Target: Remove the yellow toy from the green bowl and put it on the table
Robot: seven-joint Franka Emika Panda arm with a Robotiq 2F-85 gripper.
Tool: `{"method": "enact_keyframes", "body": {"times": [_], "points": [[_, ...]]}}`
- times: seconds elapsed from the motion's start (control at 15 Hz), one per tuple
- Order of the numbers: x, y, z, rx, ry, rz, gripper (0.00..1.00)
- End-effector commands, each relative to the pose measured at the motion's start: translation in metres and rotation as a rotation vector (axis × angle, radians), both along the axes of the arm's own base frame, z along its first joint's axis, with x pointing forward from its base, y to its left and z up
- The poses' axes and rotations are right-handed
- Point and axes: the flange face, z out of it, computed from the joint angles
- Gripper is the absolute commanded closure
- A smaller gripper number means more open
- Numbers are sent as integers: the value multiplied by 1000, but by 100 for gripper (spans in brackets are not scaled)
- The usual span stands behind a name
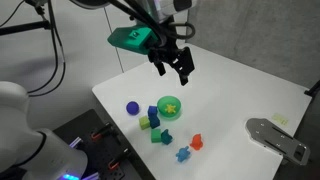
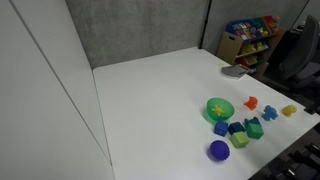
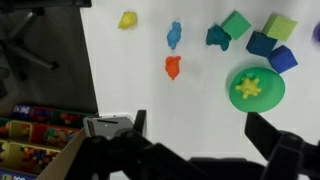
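Observation:
The yellow toy (image 1: pixel 171 102) lies inside the green bowl (image 1: pixel 170 111) on the white table (image 1: pixel 220 95). Both also show in an exterior view, toy (image 2: pixel 218 106) in bowl (image 2: pixel 220 113), and in the wrist view, toy (image 3: pixel 249 87) in bowl (image 3: pixel 257 99). My gripper (image 1: pixel 173 70) hangs open and empty well above the table, up and behind the bowl. In the wrist view its two fingers (image 3: pixel 195 135) stand wide apart with bare table between them; the bowl is at the right, above the right finger.
Blue and green blocks (image 1: pixel 152 124) and a purple ball (image 1: pixel 132 107) lie beside the bowl. A red toy (image 3: pixel 173 67), a blue toy (image 3: pixel 175 35) and a small yellow piece (image 3: pixel 127 20) lie further off. A grey metal piece (image 1: pixel 275 135) lies at the table's edge. A toy shelf (image 2: pixel 250 38) stands beyond the table.

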Motion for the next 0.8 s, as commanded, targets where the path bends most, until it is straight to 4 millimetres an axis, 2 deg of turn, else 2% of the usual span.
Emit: {"method": "enact_keyframes", "body": {"times": [0.0, 0.27, 0.53, 0.73], "points": [[0, 0, 1, 0, 1, 0, 0], [10, 9, -4, 25, 15, 6, 0], [32, 34, -16, 87, 36, 39, 0], [48, 39, -29, 106, 25, 21, 0]]}}
